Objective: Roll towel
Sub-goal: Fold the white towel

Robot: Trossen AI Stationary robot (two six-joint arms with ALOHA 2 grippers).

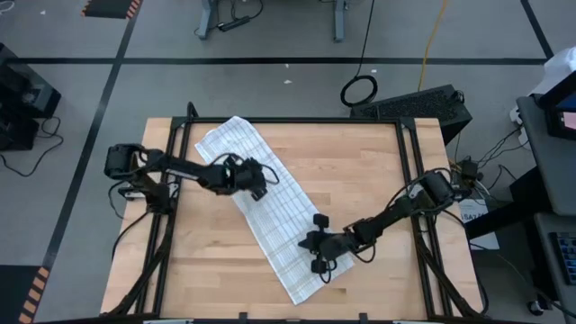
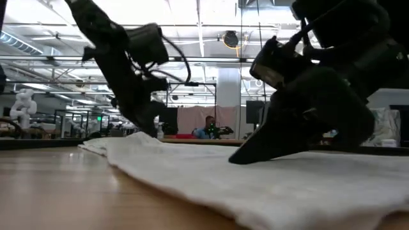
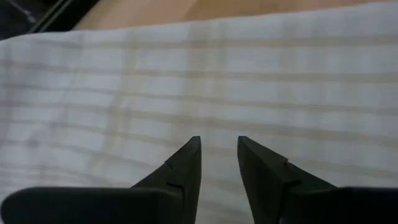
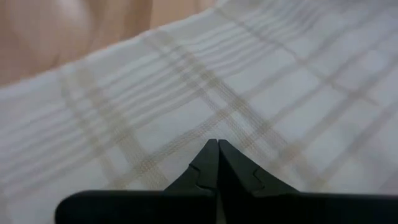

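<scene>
The towel (image 1: 270, 220) lies flat as a long folded strip, slanting across the desk (image 1: 360, 171) from the far left toward the near middle, not yet rolled anywhere along its length. Starting on the left, the left pincer (image 1: 256, 177) sits over the strip's upper half, tips pointing down at the cloth; its wrist view shows the fingers (image 3: 186, 163) parted by a narrow gap with checked cloth under and ahead of them, and nothing caught between. I can't tell whether the tips touch the fabric. Moving right, the right pincer (image 1: 317, 255) is down on the strip's near end, with cloth on both sides of it and only a short tail beyond; its wrist view shows the jaws fully together. Whether a pinch of towel sits between them I cannot tell. To my eye the roll would best start from that near end. The right pincer needs a real bite on the edge, not just a press on top, and both should turn the edge over evenly so the roll starts straight rather than skewing.
</scene>
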